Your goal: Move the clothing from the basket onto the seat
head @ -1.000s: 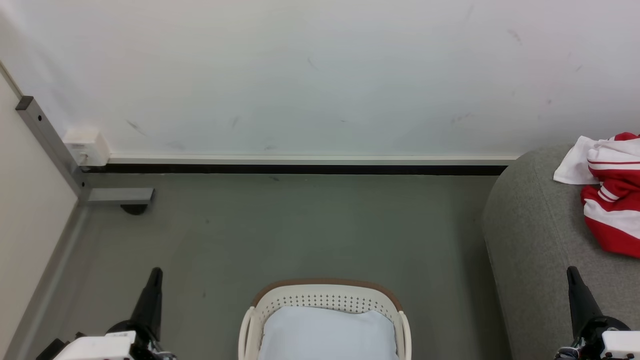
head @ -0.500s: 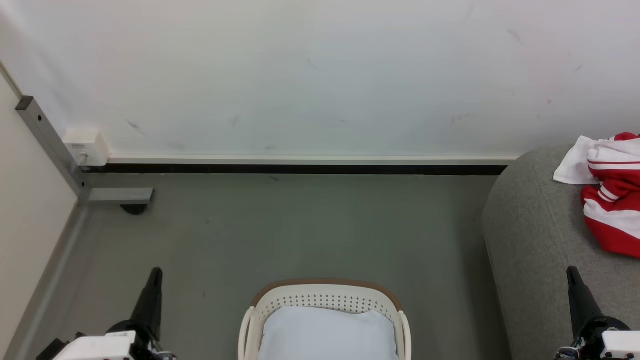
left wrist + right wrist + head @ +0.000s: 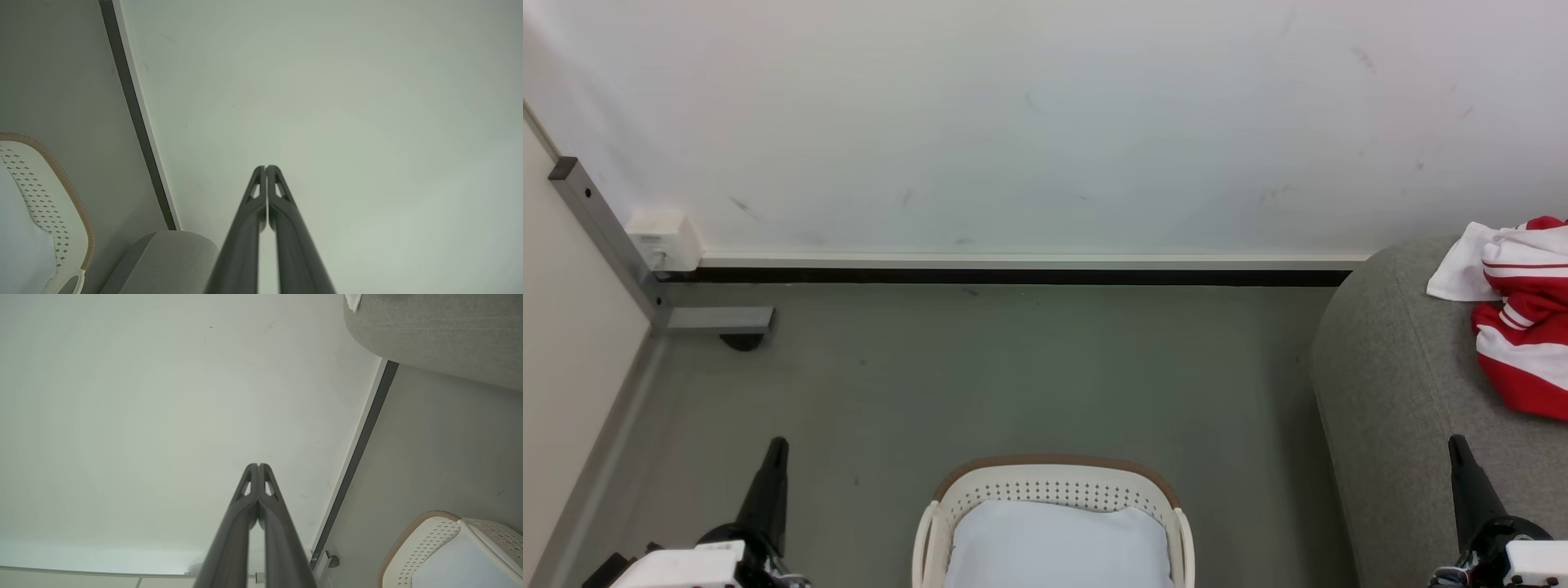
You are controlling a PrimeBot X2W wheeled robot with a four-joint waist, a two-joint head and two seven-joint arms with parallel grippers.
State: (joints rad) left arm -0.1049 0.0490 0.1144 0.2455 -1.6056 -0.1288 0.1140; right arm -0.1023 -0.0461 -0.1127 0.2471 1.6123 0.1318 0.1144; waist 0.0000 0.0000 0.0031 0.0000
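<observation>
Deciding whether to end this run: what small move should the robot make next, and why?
Probably none; I'd leave it parked. The red-and-white striped fabric garment already lies on the large grey upholstered seat, the cream perforated plastic basket shows a pale blue cloth pad, and the left gripper and right gripper have fingers shut, empty.

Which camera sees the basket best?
The head view: the basket is in the middle, showing its brown rim, both sides and the pale pad inside. The left wrist view catches one curved end at its edge; the right wrist view, one corner.

Even, soft, shadowless light; sharp focus.
</observation>
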